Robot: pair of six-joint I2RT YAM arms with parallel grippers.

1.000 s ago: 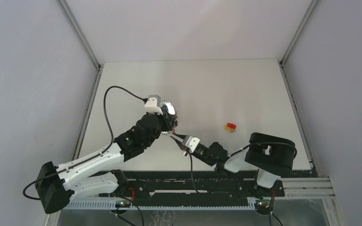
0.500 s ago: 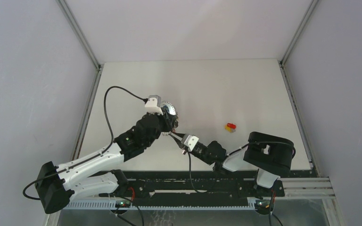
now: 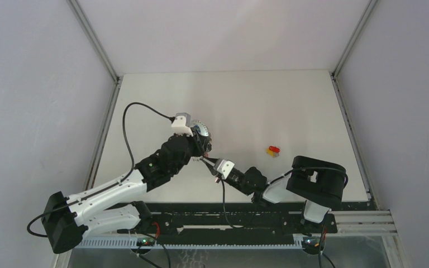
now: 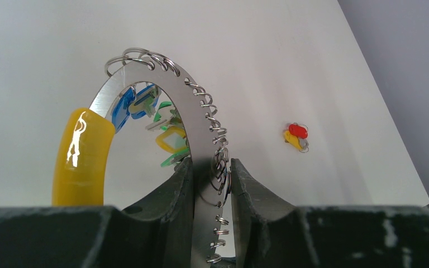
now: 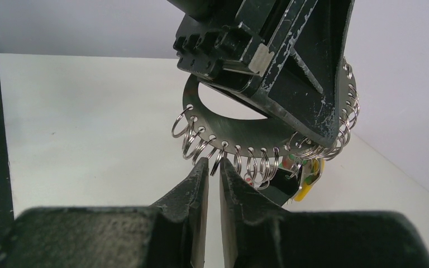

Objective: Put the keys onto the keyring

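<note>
The keyring is a flat grey metal ring with a yellow sleeve and a row of small split rings along its rim. My left gripper is shut on its grey band and holds it up on edge. Blue, green and yellow-headed keys hang behind it. My right gripper reaches up to the ring's lower rim, its jaws a narrow slit apart with one split ring between the tips. The loose red and yellow keys lie on the table to the right.
The white table is walled at the back and both sides, with metal rails at its left and right edges. The right arm lies low along the near edge. The left arm's black cable loops above the table.
My right gripper's jaws have narrowed slightly and the arm has crept a little toward the keyring. The left gripper and the loose keys have not moved.
</note>
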